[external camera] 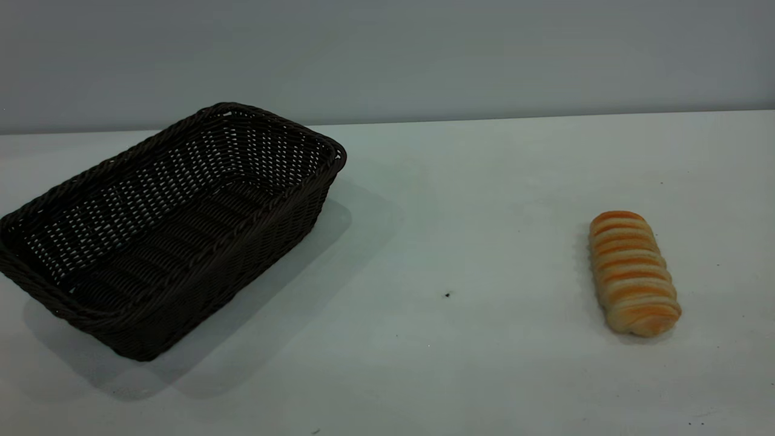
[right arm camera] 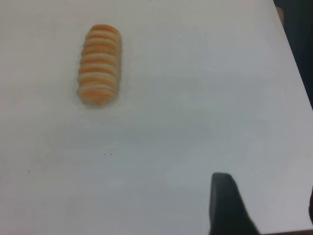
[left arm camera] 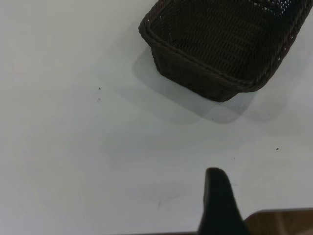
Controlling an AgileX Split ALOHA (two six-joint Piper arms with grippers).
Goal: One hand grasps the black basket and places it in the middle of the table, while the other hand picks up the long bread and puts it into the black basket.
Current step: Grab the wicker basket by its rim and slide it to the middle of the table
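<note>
The black basket (external camera: 163, 230) stands empty on the left part of the white table (external camera: 460, 242), set at a slant. It also shows in the left wrist view (left arm camera: 220, 44), well away from my left gripper (left arm camera: 264, 183). Only one black finger (left arm camera: 218, 200) of that gripper shows, with a wide bare gap beside it. The long bread (external camera: 633, 272) lies on the table's right part and also shows in the right wrist view (right arm camera: 99, 64). My right gripper (right arm camera: 267, 188) is open and empty, well away from the bread. Neither arm shows in the exterior view.
A table edge with a dark area beyond it runs along one side of the right wrist view (right arm camera: 293, 54). A brown strip (left arm camera: 281, 223) shows beside the left finger. Tiny dark specks (external camera: 447, 295) dot the tabletop between basket and bread.
</note>
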